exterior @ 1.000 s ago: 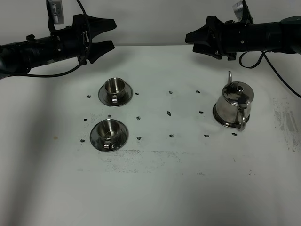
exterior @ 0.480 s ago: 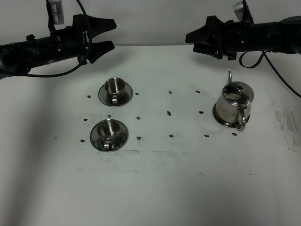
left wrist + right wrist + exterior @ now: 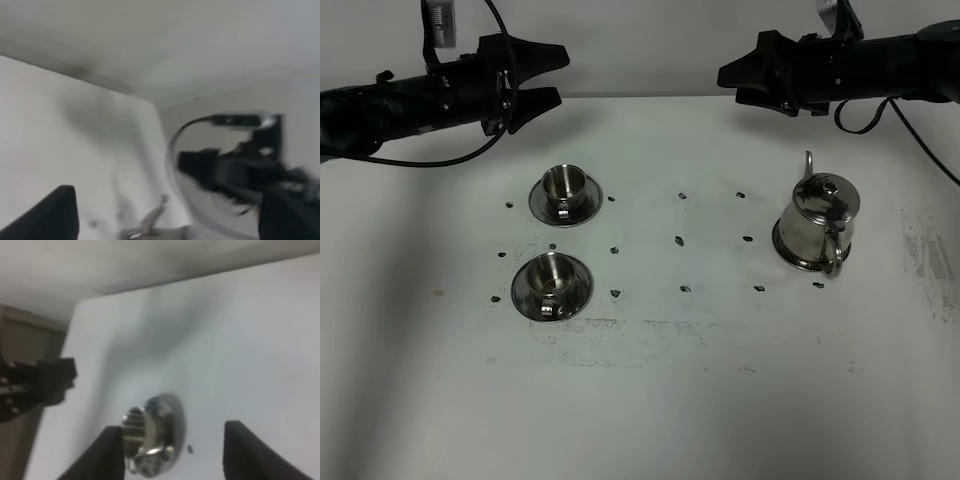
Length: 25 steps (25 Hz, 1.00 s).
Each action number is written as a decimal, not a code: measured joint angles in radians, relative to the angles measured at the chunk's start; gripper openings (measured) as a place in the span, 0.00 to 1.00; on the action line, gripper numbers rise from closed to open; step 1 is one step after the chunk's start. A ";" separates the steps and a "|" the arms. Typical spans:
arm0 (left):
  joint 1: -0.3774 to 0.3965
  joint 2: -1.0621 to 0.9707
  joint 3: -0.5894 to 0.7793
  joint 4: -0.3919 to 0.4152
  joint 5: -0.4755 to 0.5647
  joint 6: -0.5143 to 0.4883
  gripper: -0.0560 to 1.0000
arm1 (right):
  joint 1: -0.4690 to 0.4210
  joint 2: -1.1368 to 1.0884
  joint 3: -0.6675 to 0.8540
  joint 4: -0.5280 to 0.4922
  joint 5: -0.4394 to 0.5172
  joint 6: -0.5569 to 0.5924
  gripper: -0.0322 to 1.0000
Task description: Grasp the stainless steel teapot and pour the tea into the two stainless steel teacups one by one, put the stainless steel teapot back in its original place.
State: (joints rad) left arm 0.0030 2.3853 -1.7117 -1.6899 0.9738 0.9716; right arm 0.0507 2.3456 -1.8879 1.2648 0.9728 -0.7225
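The stainless steel teapot (image 3: 817,222) stands upright at the right on its original place, a round steel coaster (image 3: 782,248), with its spout pointing to the far side. The tea is hidden. The two stainless steel teacups sit on saucers at the left, one farther (image 3: 562,186) and one nearer (image 3: 551,279). My left gripper (image 3: 558,74) hovers open and empty beyond the far cup. Over the table's far edge, beyond the teapot, my right gripper (image 3: 725,76) hangs open and empty. The right wrist view shows a cup (image 3: 142,432) between its fingers' (image 3: 107,452) tips, far below. The left wrist view is blurred.
Small dark marks (image 3: 679,240) dot the white table (image 3: 650,400) between the cups and the teapot. The right arm (image 3: 235,170) shows in the left wrist view. A pale wall lies behind the table's far edge.
The right arm has risen a little at the back. The left gripper's fingers have drawn slightly closer together. Cups and teapot have not moved.
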 joint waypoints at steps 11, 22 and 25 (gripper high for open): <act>-0.007 -0.199 -0.166 0.779 -0.185 -0.313 0.66 | 0.000 -0.049 -0.368 -0.753 0.136 0.339 0.47; -0.084 -0.414 -0.164 1.315 -0.208 -0.568 0.63 | 0.011 -0.265 -0.246 -1.042 0.231 0.431 0.47; -0.114 -0.509 -0.089 1.353 -0.240 -0.580 0.62 | 0.018 -0.346 -0.146 -1.072 0.238 0.447 0.47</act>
State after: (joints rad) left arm -0.1107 1.8761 -1.8010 -0.3374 0.7335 0.3913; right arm 0.0689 1.9996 -2.0339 0.1930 1.2113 -0.2759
